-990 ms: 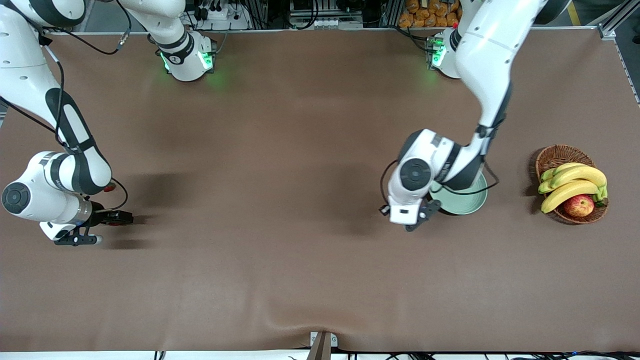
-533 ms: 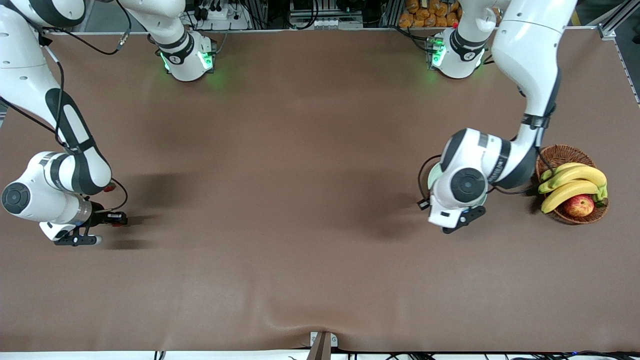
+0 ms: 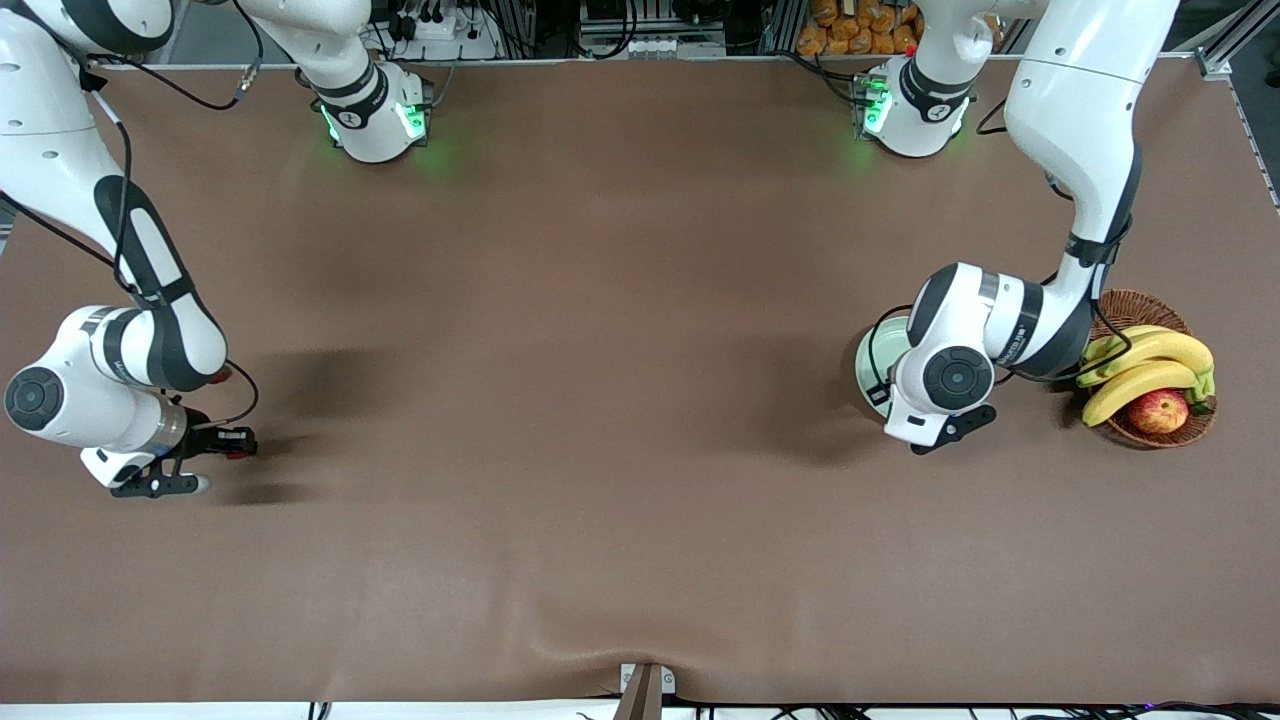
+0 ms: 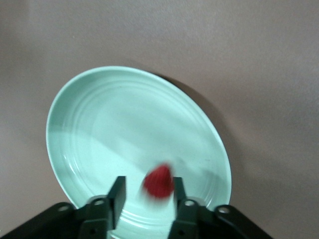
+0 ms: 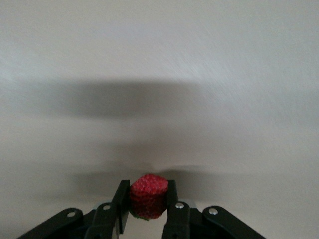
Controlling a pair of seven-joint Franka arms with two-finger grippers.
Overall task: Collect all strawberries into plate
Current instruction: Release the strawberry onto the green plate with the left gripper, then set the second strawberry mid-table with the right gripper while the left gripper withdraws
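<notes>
The pale green plate [image 4: 124,124] lies under my left gripper [image 4: 149,181]; in the front view only a sliver of the plate [image 3: 866,362] shows beside the left wrist. The left jaws stand open. A blurred red strawberry [image 4: 158,181] is between them, close to one finger and loose over the plate. My right gripper [image 3: 236,441] is low over the table at the right arm's end. It is shut on a second strawberry [image 5: 148,194], red with a bit of green cap below, pinched between both fingers [image 5: 121,199].
A brown wicker basket [image 3: 1118,308] with bananas [image 3: 1150,362] and an apple [image 3: 1158,411] stands beside the plate, at the left arm's end. A small red spot [image 3: 219,376] peeks out by the right arm's elbow; I cannot tell what it is.
The left arm swung toward the basket until its hand was over the plate, and its jaws opened off the strawberry. The right gripper shut on its strawberry and barely moved.
</notes>
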